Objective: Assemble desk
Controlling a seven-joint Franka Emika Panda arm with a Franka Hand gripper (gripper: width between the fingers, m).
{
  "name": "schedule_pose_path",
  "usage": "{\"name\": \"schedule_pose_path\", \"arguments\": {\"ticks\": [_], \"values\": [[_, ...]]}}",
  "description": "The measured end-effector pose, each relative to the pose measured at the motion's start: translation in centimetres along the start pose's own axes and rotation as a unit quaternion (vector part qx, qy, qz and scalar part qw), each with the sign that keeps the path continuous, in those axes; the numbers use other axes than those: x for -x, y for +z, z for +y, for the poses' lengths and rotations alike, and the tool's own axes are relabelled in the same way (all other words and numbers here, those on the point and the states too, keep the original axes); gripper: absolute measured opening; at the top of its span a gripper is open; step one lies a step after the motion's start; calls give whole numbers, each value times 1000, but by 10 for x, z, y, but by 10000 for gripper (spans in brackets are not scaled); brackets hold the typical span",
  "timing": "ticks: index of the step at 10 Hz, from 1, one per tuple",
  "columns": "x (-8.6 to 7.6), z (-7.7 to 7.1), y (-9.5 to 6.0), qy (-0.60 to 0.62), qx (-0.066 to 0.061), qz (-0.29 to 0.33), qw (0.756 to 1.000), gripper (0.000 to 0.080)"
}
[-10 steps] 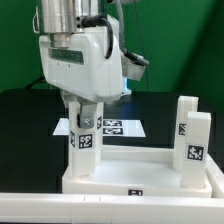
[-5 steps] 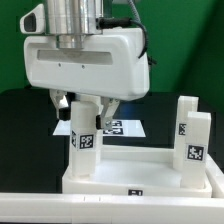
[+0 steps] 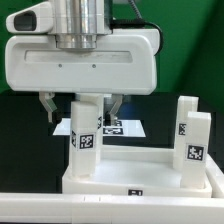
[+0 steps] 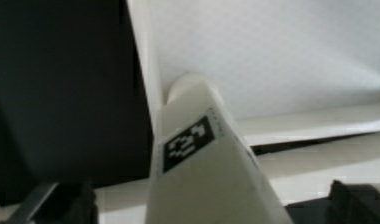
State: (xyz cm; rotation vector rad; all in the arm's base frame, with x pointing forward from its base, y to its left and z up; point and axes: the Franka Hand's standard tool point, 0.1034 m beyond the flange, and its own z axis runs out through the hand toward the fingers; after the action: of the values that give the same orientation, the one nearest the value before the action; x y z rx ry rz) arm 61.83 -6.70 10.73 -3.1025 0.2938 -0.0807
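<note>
In the exterior view the gripper [image 3: 78, 104] fills the upper half of the frame, its broad white body hanging over the desk's tabletop [image 3: 140, 170]. The jaws stand wide apart, one dark fingertip on each side of the upright leg [image 3: 84, 138] at the tabletop's left corner; neither finger visibly touches the leg, so nothing is clamped. That leg stands upright in the corner socket, a black-and-white tag facing the camera. More legs [image 3: 190, 135] rise at the tabletop's right side, also tagged, standing close together. The tabletop lies in the lower part of the frame on the dark surface [image 3: 25, 125], rim upward. Behind it, at centre frame, the marker board [image 3: 125, 127] lies flat. In the wrist view the tagged leg [image 4: 208, 150] runs up the middle, with dark fingertips [image 4: 45, 205] low at both edges.
</note>
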Motion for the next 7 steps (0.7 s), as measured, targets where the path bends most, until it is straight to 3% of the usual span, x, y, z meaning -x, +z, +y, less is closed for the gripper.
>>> {"name": "schedule_pose_path", "arguments": {"ticks": [4, 7], "values": [[0, 0, -2, -140, 19, -3, 990, 649], [0, 1, -2, -188, 23, -5, 982, 602]]}}
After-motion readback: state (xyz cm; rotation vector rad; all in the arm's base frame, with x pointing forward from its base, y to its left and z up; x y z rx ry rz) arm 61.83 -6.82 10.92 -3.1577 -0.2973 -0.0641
